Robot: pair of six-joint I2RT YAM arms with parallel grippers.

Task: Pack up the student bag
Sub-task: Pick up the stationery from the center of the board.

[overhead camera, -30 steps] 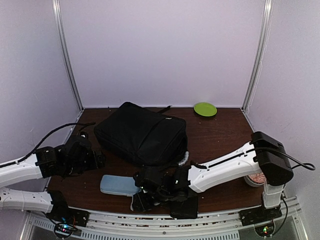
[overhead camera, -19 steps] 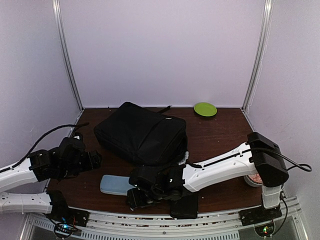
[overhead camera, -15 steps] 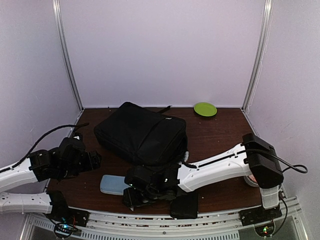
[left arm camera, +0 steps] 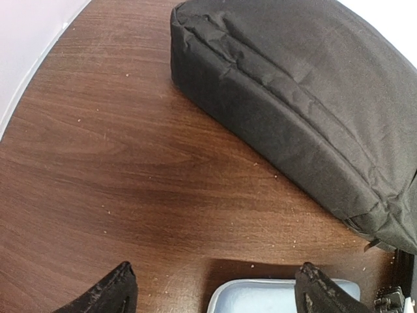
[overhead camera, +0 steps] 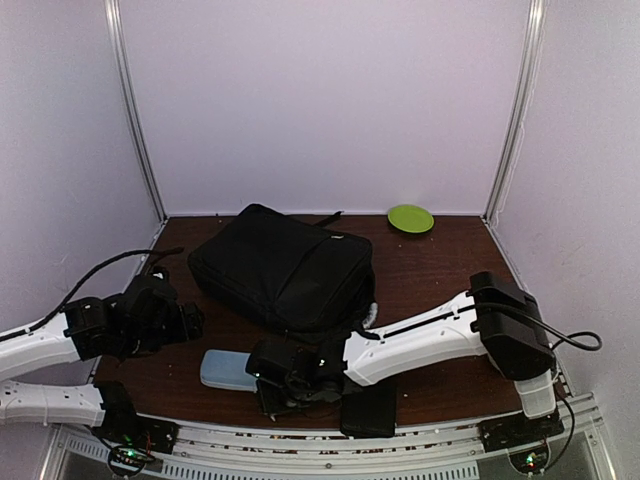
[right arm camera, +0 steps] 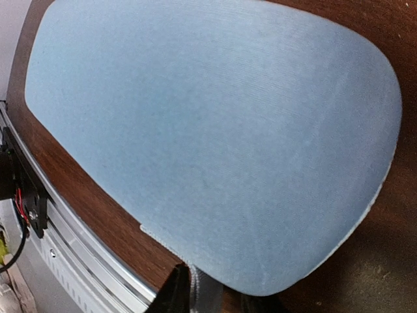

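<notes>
Right end effector (overhead camera: 287,385) at pouch (right arm camera: 208,130) corner, grip cannot tell | left end effector (left arm camera: 216,279) open, empty | risk: shallow pinch slips, pouch slides off table (left arm camera: 98,163).

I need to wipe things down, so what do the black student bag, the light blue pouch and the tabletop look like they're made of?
The student bag: black woven fabric, likely nylon or polyester, matte, creased along seams. The light blue pouch: soft fine-ribbed cloth, matte. The tabletop: dark wood grain, slight sheen; possibly laminate.
</notes>
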